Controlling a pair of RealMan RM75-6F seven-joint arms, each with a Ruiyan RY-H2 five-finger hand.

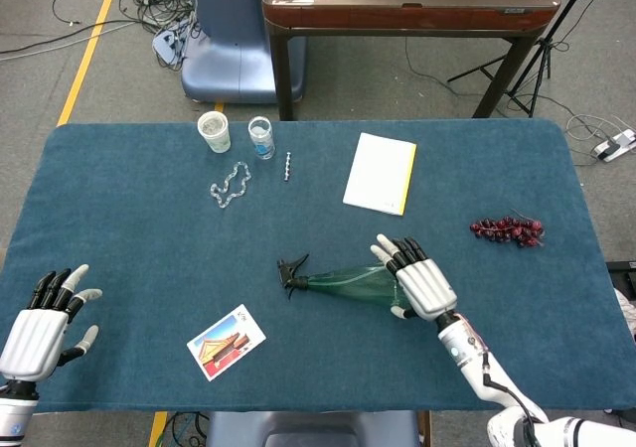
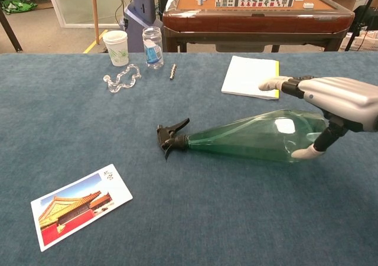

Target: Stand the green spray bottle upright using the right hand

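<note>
The green spray bottle (image 1: 348, 284) (image 2: 248, 139) lies on its side on the blue table, its black trigger head pointing left and its wide base to the right. My right hand (image 1: 422, 280) (image 2: 333, 97) is over that base. Its fingers reach out straight above the bottle, and its thumb (image 2: 307, 153) touches the lower side of the base. The fingers are spread, not wrapped around the bottle. My left hand (image 1: 40, 323) hovers open at the table's near left corner, far from the bottle, and shows only in the head view.
A postcard (image 1: 226, 342) (image 2: 80, 206) lies near the front edge, left of the bottle. A white notebook (image 1: 380, 173), a paper cup (image 1: 214, 131), a small jar (image 1: 260, 137), a clear chain (image 1: 230, 184) and a bolt (image 1: 287, 165) sit further back. Dark grapes (image 1: 509, 230) lie to the right.
</note>
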